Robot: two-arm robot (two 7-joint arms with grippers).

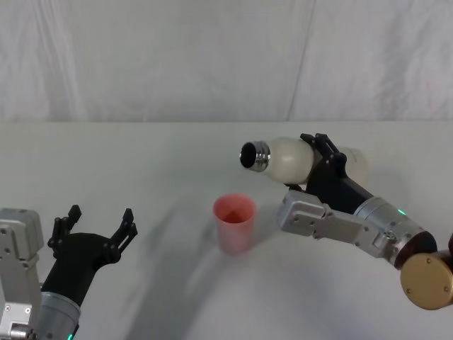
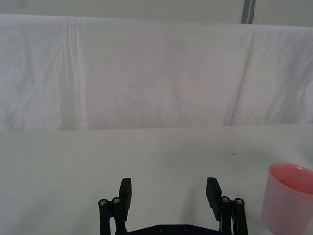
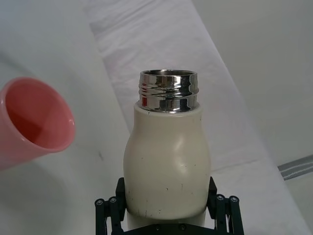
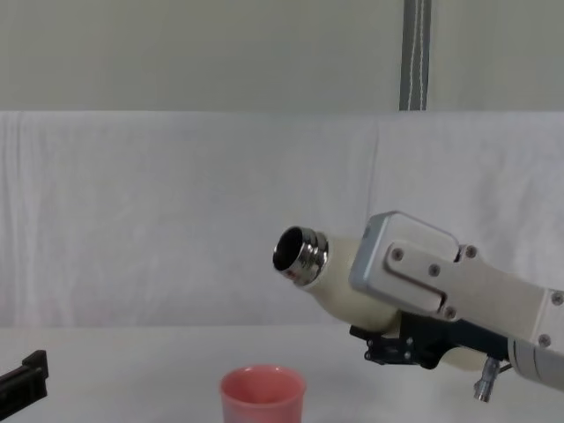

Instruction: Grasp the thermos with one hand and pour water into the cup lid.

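The thermos (image 1: 290,160), one cream bottle, lies nearly level in my head view, pinched by the right gripper (image 1: 320,157) above the table (image 1: 163,156), neck pointing toward the one pink cup lid (image 1: 234,222) standing just below; the left gripper (image 1: 93,225) hovers spread, well apart. My right wrist view shows fingers (image 3: 109,208) clamping the body. My chest view shows the mouth raised above the cup lid.

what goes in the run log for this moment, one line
right end effector: holds thermos tilted | above cup lid | left end effector: open, idle
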